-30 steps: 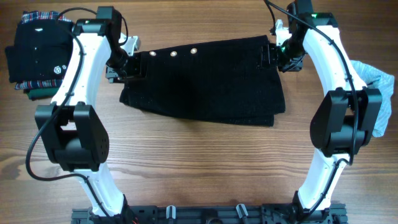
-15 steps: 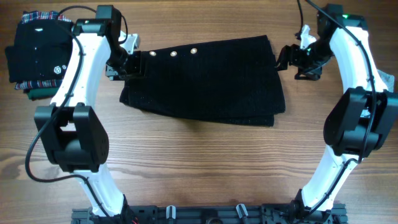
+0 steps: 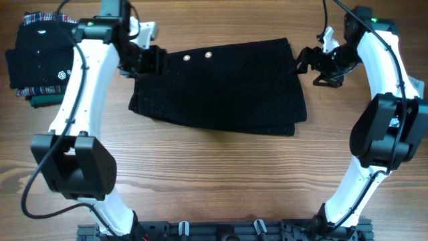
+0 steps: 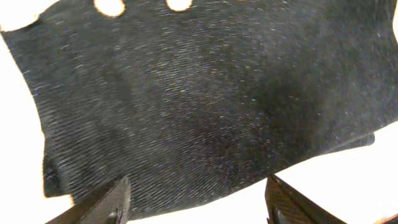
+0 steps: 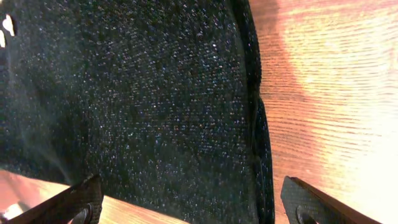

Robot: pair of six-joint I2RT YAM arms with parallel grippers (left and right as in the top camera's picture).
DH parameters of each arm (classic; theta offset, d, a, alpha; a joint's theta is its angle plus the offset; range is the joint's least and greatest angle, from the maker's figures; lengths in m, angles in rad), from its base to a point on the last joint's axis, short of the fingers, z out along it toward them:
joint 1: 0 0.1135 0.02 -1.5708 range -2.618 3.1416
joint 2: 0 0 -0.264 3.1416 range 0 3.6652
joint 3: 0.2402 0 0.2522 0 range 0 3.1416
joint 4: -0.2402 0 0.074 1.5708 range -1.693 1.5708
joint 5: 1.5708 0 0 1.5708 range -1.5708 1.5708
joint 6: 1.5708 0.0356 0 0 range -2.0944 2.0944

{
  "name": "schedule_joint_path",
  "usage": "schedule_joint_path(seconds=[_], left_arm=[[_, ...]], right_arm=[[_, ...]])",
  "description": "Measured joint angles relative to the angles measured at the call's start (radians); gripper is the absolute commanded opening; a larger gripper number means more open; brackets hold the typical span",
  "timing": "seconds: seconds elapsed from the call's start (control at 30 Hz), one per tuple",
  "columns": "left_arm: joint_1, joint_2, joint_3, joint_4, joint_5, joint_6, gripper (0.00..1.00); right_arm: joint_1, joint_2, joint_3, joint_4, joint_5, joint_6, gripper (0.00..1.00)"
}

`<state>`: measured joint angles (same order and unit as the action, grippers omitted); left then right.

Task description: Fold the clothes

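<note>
The clothes (image 3: 221,87) are a black fuzzy knit garment, lying folded flat in the middle of the table with pale buttons (image 3: 208,53) along its far edge. My left gripper (image 3: 155,61) hovers over the garment's far left corner, jaws open and empty. The left wrist view shows the knit (image 4: 205,99) spread beyond the open left gripper (image 4: 199,205). My right gripper (image 3: 305,62) is just off the garment's far right corner, also open. In the right wrist view the garment's layered edge (image 5: 252,124) runs between the wide-apart fingers of the right gripper (image 5: 193,208).
A smooth black garment with red plaid trim (image 3: 40,57) lies folded at the far left. A light blue cloth (image 3: 418,87) sits at the right edge behind the right arm. Both arm bases stand along the table's front edge.
The right gripper has pulled back rightward off the garment's far right corner and opened wider. The left gripper has shifted slightly up and right at the far left corner.
</note>
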<state>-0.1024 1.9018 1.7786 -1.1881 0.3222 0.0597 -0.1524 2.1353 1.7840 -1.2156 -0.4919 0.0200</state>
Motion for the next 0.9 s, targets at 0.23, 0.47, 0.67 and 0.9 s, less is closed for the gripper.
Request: schedule_joint_path(seconds=[0.23,0.47,0.67,0.9], left_arm=[[-0.072,0.022,0.002,0.015,-0.09,0.0,0.65],[-0.068,0.13,0.002,0.011,-0.145,0.0,0.64],[-0.068,0.206,0.002,-0.038,-0.22,-0.003,0.64],[-0.068,0.223,-0.007,-0.046,-0.251,-0.013,0.65]], right_arm=[[-0.016,0.0,-0.137,0.089,-0.061,0.0,0.92],[-0.016,0.0,-0.175,0.13,-0.077,0.0,0.93],[-0.016,0.0,-0.179,0.162,-0.077,0.0,0.92],[-0.016,0.0,-0.16,0.156,-0.076,-0.002,0.95]])
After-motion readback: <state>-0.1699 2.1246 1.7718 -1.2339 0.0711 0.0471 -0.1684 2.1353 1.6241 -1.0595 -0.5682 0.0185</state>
